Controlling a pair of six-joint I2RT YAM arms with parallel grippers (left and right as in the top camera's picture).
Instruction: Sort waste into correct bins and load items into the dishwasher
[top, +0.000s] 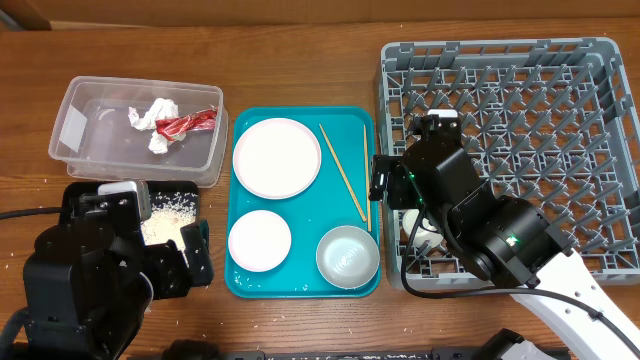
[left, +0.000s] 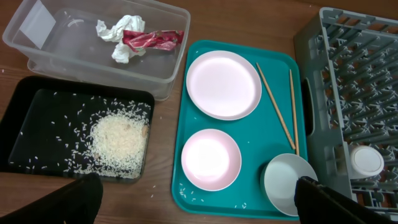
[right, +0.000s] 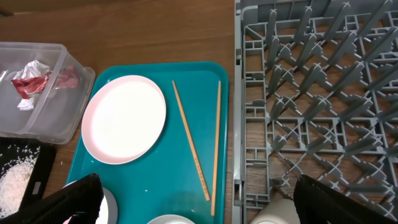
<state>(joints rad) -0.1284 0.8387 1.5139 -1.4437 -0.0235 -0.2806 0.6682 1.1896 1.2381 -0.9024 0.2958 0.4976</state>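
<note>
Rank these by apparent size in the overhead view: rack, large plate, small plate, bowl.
1. rack, by far the largest.
2. large plate.
3. small plate and bowl: they look about the same width from above, so I won't rank one over the other.

counted are one large white plate (left: 223, 84), one small white plate (left: 211, 159), one bowl (left: 287, 185), one small cup (left: 367, 160), two chopsticks (left: 277, 106), one red wrapper (left: 152, 40), one white tissue (left: 112, 29), one heap of rice (left: 118, 140), one clear tub (left: 74, 53), one black tray (left: 43, 118), one teal tray (left: 255, 155) and one grey dish rack (left: 323, 93).
</note>
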